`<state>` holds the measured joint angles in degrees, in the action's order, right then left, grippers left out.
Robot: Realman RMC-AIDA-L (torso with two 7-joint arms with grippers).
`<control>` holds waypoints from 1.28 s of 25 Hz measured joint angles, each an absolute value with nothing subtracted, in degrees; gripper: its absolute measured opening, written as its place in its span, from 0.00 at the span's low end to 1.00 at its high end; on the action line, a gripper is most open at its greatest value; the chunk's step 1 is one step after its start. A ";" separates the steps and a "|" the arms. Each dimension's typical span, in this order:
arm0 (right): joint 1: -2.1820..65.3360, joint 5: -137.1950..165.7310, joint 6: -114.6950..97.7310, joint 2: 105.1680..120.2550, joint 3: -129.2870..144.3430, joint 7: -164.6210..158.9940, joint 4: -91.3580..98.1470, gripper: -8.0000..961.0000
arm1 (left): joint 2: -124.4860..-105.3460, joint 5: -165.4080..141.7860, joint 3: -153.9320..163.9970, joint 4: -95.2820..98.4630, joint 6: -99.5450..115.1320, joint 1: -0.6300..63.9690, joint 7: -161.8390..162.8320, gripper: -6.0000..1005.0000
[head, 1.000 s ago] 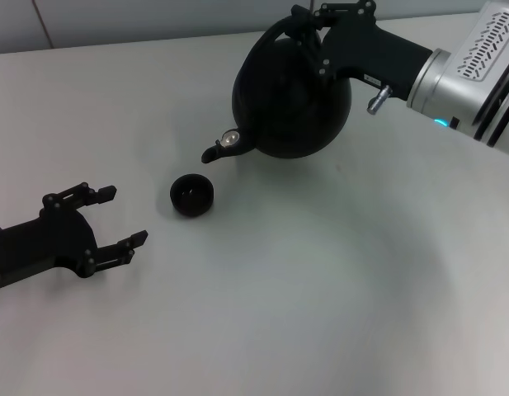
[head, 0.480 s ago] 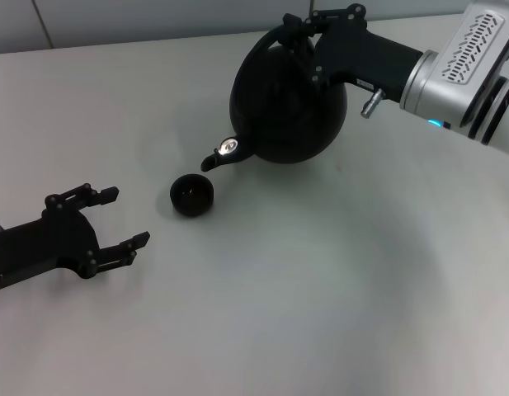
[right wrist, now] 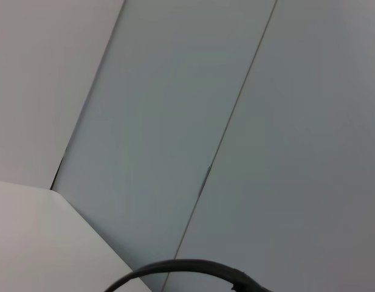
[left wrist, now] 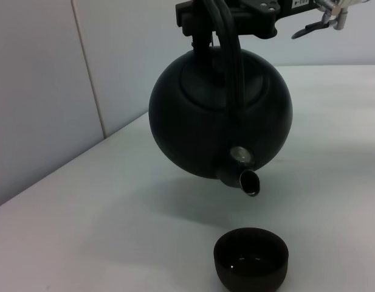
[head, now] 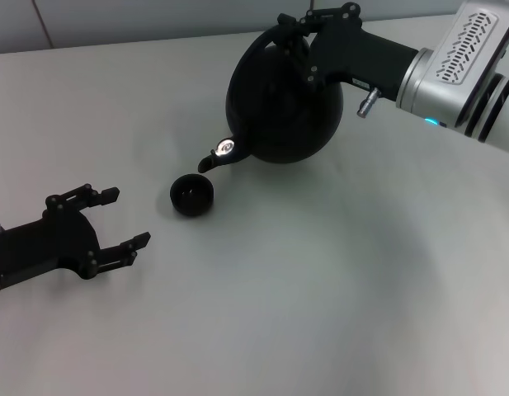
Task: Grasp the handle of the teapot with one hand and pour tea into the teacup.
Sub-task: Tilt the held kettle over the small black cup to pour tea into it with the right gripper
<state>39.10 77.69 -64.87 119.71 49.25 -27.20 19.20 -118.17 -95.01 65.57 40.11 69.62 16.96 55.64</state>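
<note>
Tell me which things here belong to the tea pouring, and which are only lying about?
Part of the job:
- teapot, held tilted above the table
- handle, gripped by the right gripper
- teacup, below the spout

Not in use:
- left gripper, jaws open, empty, beside the teacup
- table

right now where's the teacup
In the head view the teacup stands on the table left of centre, below the tilted teapot's spout, right of the left gripper.
</note>
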 joint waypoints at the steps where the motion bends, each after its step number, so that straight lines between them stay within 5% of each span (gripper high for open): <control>1: 39.13 77.69 -64.86 119.71 49.25 -27.20 19.22 0.12 | -118.18 -95.01 65.57 40.11 69.62 16.96 55.64 0.80; 32: 39.30 77.63 -62.12 119.89 53.79 -27.15 21.89 0.12 | -118.21 -95.01 65.69 40.01 69.91 17.05 55.63 0.79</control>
